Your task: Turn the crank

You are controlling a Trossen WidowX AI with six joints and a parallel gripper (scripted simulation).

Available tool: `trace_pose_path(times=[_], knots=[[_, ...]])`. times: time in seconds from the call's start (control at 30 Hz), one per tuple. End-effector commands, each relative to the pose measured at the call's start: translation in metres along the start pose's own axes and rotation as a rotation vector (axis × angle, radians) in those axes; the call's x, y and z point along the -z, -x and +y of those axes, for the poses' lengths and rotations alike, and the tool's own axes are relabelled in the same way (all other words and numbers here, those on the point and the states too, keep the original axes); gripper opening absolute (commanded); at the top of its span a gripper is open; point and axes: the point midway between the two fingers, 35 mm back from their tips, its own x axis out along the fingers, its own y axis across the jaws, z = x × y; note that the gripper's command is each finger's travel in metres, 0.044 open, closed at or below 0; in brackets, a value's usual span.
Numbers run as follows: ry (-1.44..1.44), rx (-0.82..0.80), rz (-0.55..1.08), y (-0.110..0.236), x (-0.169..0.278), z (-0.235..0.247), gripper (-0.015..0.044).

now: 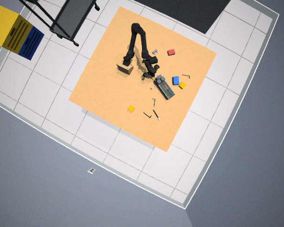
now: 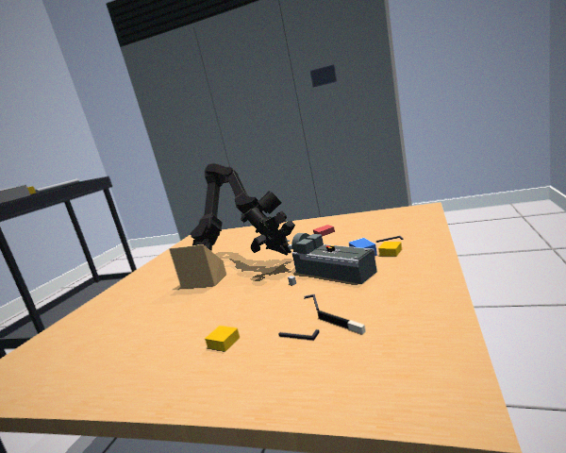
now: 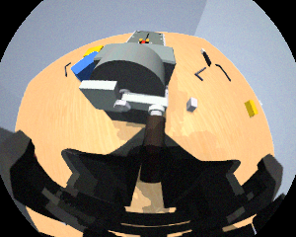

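- The arm [image 1: 144,44] stands on a tan base [image 2: 195,267] on the surface [image 2: 351,370] and reaches down to the near end of the machine [image 2: 337,265].
- The claw [image 3: 151,158] is closed on the handle [image 3: 154,133], a dark brown peg that runs from between the fingers up to the crank.
- The crank [image 3: 136,99] is a pale grey bar lying across the face of a round grey disc [image 3: 131,69]; in the wrist view it tilts, its far tip pointing left and slightly up.
- The machine is a long dark grey box. It lies on the surface just right of the arm's wrist, with the crank end toward the arm.
- The red pointer [image 2: 330,247] sits on top of the slide, roughly mid-length of the box in the exterior view; it shows as a small red spot in the top view [image 1: 164,86] too.
- The brass marks are too small to make out, so whether the pointer is level with them cannot be told.
- A blue block [image 1: 175,80] and a yellow block [image 1: 182,85] lie just beyond the machine, touching or nearly so.
- A red block [image 1: 171,52] lies further off, well apart from the machine.
- A small grey cube [image 2: 291,280] rests near the machine's crank end.
- Another yellow block [image 2: 222,338], two hex keys [image 2: 299,334] and a black tool with a white tip [image 2: 341,322] lie nearer the front edge.
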Motion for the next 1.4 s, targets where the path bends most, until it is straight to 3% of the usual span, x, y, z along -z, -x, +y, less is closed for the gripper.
trace_pose_path(times=[0.0,1.37], knots=[[-0.004,0.003,-0.008,0.006,-0.006,-0.001,0.0],[-0.004,0.003,-0.008,0.024,-0.024,0.026,0.0]])
